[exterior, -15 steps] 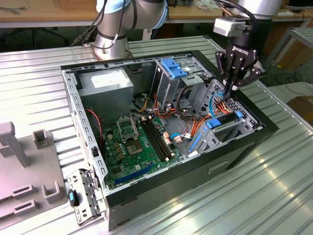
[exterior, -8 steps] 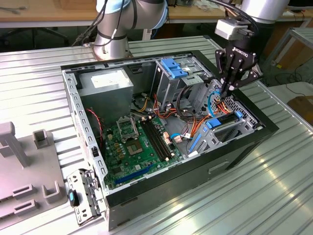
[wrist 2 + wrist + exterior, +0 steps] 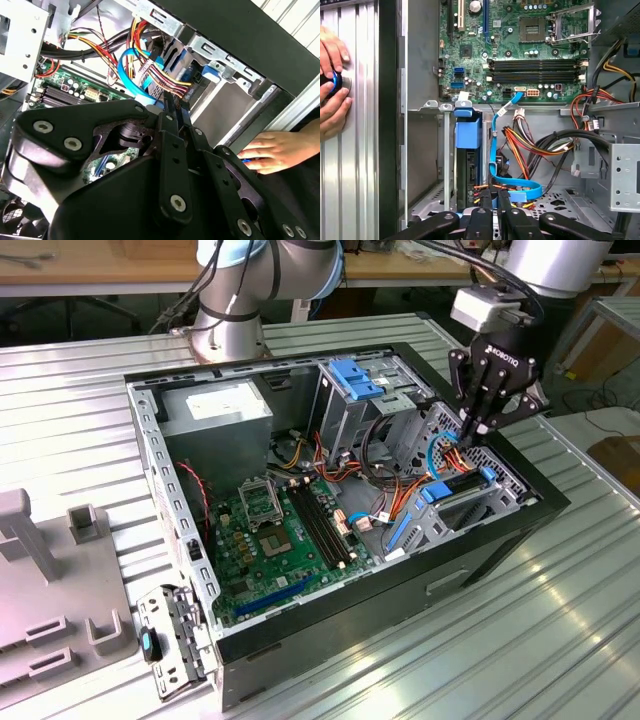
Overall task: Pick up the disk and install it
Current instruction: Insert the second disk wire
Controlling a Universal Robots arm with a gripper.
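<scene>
Overhead, gripper (image 3: pixel 472 437) pressed together above disk (image 3: pixel 462 482) seated in cage; legible writing: ROBOTIQ on the gripper.

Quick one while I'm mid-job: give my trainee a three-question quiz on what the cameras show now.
1. True or false: the disk stands on edge in the drive bay, with its blue carrier showing.
2. The gripper hangs nearest to: A) the power supply, B) the drive bay and its cables, C) the processor socket.
3. Fill in: in both wrist views, a person's ____ rests on the table just outside the case.

Key: 1 true. 2 B. 3 hand.
</scene>
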